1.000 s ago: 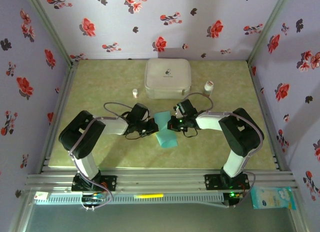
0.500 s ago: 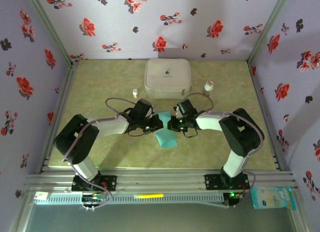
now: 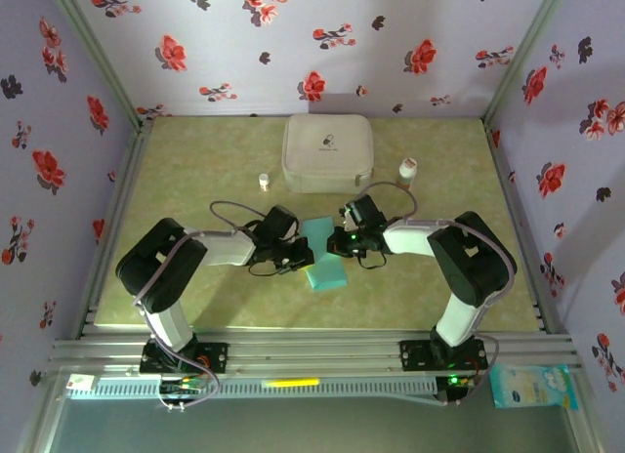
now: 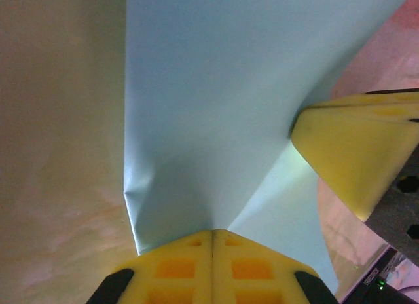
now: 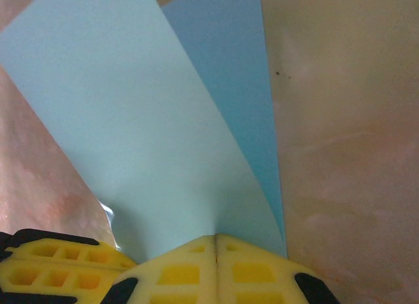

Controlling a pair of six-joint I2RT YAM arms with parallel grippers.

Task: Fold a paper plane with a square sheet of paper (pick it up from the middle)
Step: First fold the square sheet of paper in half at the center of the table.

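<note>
Square sheet of paper (image 3: pixel 327 267), plain, white case (image 3: pixel 327 152) logo illegible

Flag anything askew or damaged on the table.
The thin light blue-teal paper sheet, pinched by the left gripper and right gripper, is folded unevenly: its layers fan apart in the right wrist view, and a small crumple marks its edge.
</note>
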